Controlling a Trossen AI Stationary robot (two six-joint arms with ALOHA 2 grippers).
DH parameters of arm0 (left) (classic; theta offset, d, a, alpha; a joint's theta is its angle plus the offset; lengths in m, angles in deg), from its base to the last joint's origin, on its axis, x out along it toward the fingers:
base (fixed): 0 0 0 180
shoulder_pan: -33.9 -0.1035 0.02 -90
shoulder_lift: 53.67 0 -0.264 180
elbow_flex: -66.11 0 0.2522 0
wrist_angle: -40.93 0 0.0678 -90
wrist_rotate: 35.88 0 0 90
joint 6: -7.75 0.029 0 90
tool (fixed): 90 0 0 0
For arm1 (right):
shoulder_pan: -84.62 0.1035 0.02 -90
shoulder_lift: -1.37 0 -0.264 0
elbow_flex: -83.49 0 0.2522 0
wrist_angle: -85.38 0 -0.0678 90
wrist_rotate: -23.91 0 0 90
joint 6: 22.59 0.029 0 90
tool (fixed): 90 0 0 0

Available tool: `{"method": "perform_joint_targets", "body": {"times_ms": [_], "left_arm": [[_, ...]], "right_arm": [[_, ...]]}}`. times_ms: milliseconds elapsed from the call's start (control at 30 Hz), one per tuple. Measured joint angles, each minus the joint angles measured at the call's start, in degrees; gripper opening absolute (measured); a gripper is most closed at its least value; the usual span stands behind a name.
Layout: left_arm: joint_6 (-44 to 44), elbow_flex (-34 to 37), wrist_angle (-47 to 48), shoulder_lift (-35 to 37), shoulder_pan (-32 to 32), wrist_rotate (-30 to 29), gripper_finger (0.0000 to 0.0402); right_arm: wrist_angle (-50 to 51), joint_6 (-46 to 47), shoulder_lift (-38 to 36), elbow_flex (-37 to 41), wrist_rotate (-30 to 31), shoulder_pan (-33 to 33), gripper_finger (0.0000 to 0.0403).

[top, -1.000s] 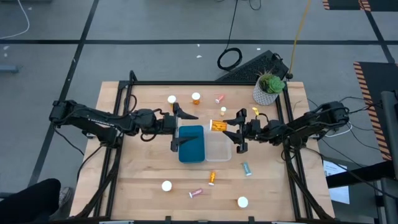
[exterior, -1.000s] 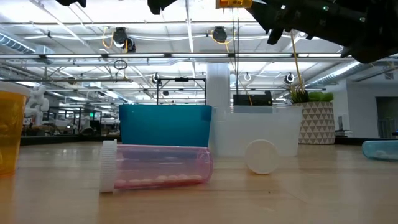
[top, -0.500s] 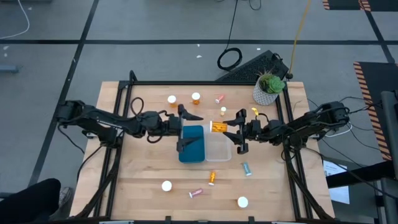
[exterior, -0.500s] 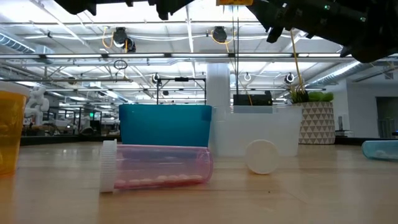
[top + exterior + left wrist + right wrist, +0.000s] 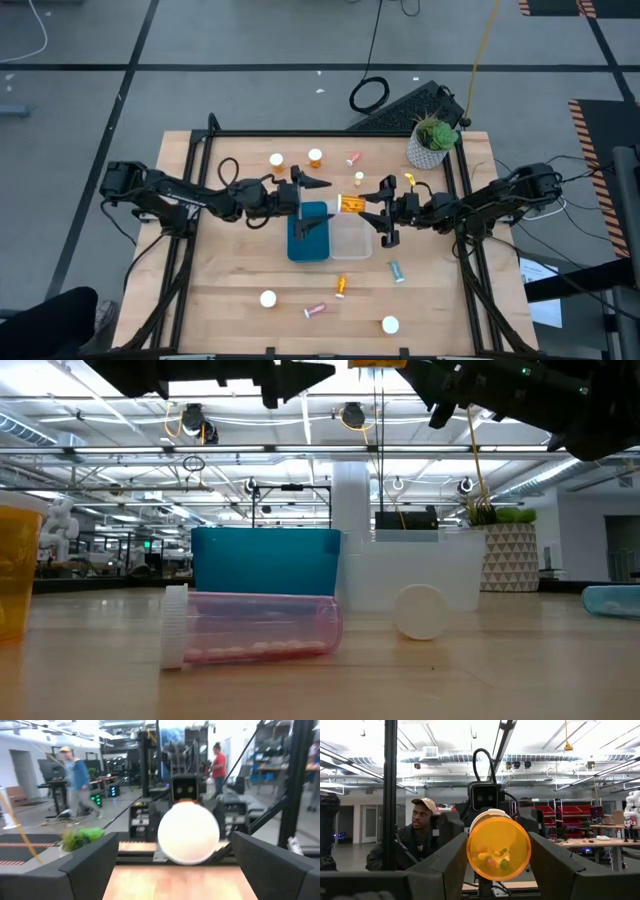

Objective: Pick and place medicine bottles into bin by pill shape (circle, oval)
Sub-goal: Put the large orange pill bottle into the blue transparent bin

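An amber medicine bottle (image 5: 350,204) with a white cap hangs level above the far edges of the teal bin (image 5: 308,240) and the clear bin (image 5: 352,243), and my right gripper (image 5: 368,207) is shut on it. My left gripper (image 5: 318,205) is open over the teal bin. Its fingers face the bottle's white cap (image 5: 188,832) and stand apart from it on either side. Other medicine bottles lie loose on the table, among them a pink one (image 5: 250,628) lying on its side near the front. My right gripper pinches the amber bottle's round wall (image 5: 470,851) between its two fingers, which lie along the bottle. They come level from the table's right. The bottle's bottom (image 5: 498,849) faces the wrist, the cap points toward the left arm, and the bottle hangs clear of the bins.
Loose bottles lie at the far side (image 5: 315,156), (image 5: 353,158), (image 5: 276,159) and the near side (image 5: 341,286), (image 5: 397,270), (image 5: 315,310), (image 5: 390,324). A potted plant (image 5: 432,142) stands at the far right corner. People show in the room beyond.
My left gripper has moved toward the table's right edge, over the teal bin and closer to the amber bottle's cap, staying open. My right gripper and the bottle have kept still.
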Motion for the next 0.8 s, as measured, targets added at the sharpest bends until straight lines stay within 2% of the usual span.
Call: {"method": "perform_joint_targets", "body": {"times_ms": [267, 500, 633, 800], "left_arm": [[-1.6, -0.2, -3.4, -2.7, -0.2, 1.1, 0.0388], [-2.5, -4.5, -3.3, -7.1, -0.1, 2.8, 0.0386], [-2.5, -5.0, -3.0, -7.9, -0.2, 2.8, 0.0364], [-2.5, -5.0, -3.0, -7.4, -0.2, 4.2, 0.0315]], "right_arm": [[0.0, 0.0, 0.0, 0.0, 0.0, 0.0, 0.0187], [0.0, 0.0, 0.0, 0.0, 0.0, 0.0, 0.0187], [0.0, 0.0, 0.0, 0.0, 0.0, 0.0, 0.0187], [0.0, 0.2, 0.0, 0.0, -1.1, 0.0, 0.0187]]}}
